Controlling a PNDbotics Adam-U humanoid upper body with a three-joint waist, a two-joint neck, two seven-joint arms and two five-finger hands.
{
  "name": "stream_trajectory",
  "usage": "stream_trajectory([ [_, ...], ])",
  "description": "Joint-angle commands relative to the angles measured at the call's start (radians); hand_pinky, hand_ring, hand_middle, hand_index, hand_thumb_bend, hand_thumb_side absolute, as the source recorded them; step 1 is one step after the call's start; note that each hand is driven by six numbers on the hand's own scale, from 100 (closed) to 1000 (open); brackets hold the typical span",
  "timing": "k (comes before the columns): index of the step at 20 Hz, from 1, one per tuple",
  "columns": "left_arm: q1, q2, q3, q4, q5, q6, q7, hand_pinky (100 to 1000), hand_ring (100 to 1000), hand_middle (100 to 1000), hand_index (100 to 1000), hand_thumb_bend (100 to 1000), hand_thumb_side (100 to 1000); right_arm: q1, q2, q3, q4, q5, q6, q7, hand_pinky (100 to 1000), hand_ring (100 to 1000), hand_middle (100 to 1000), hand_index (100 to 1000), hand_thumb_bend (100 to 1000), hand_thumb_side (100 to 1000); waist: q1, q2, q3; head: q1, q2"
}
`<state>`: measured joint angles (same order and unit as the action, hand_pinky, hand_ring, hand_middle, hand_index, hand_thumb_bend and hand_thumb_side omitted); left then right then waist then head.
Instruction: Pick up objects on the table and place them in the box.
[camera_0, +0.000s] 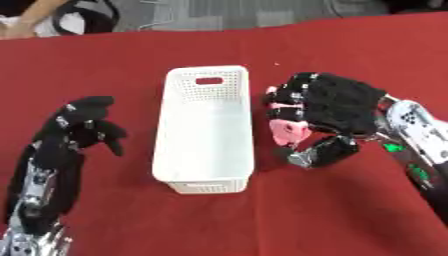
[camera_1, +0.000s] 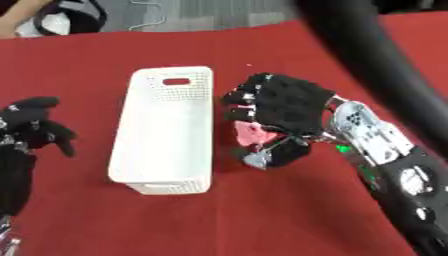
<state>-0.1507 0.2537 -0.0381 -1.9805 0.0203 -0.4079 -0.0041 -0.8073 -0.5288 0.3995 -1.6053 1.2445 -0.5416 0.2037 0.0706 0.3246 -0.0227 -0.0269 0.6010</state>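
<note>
Left eye view has the right hand (camera_0: 337, 107) clenched around a pink object (camera_0: 287, 131) just beside the white basket (camera_0: 203, 170), left hand (camera_0: 83, 127) relaxed, so a low carry could clip the rim

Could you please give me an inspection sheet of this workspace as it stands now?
Surface: red tablecloth, bare around the box.
Job's things: white perforated box upright, nothing seen inside; pink object in the right hand, beside the box, not in it.
Clutter: nothing seen.
Hands: right hand curled round the pink object; left hand idle left of the box, holding nothing, fingers relaxed.
Cables: dark curved band crosses the right eye view, unidentified.
Surroundings: grey floor beyond the table.
</note>
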Motion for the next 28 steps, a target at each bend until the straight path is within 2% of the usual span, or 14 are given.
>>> stream_trajectory([
  [1, -0.012, 0.014, 0.001, -0.02, 0.008, -0.002, -0.006, 365, 560, 753, 747, 105, 937, -0.022, -0.003, -0.006, 0.006, 0.008, -0.011, -0.003, 638, 722, 785, 786, 296, 804, -0.004, -0.021, 0.003, -0.01, -0.014],
  [4, -0.012, 0.014, 0.002, -0.02, 0.008, -0.003, -0.008, 366, 561, 754, 743, 104, 936, -0.02, -0.006, -0.006, 0.015, -0.003, -0.026, -0.026, 610, 699, 767, 764, 264, 782, -0.003, -0.019, 0.004, -0.011, -0.014],
  [5, -0.012, 0.014, 0.002, -0.02, 0.007, -0.004, -0.009, 366, 561, 754, 742, 103, 936, -0.02, -0.009, -0.007, 0.02, -0.009, -0.033, -0.038, 611, 700, 767, 766, 322, 858, -0.002, -0.019, 0.004, -0.011, -0.013],
  [6, -0.012, 0.014, 0.002, -0.02, 0.006, -0.004, -0.01, 366, 561, 754, 742, 102, 936, -0.021, -0.012, -0.01, 0.026, -0.013, -0.038, -0.05, 610, 697, 763, 761, 264, 784, -0.002, -0.018, 0.004, -0.011, -0.013],
  [15, -0.01, 0.013, 0.001, -0.02, -0.001, -0.003, -0.023, 366, 561, 755, 739, 100, 936, -0.046, -0.018, -0.038, 0.125, 0.018, -0.044, -0.115, 590, 685, 757, 753, 258, 778, 0.002, -0.016, 0.003, -0.019, -0.015],
  [28, -0.019, 0.009, -0.007, -0.02, 0.007, -0.004, -0.044, 367, 561, 757, 738, 100, 936, -0.095, 0.032, -0.059, 0.289, 0.094, -0.05, -0.155, 579, 678, 752, 734, 236, 756, 0.008, -0.007, 0.023, -0.049, -0.015],
])
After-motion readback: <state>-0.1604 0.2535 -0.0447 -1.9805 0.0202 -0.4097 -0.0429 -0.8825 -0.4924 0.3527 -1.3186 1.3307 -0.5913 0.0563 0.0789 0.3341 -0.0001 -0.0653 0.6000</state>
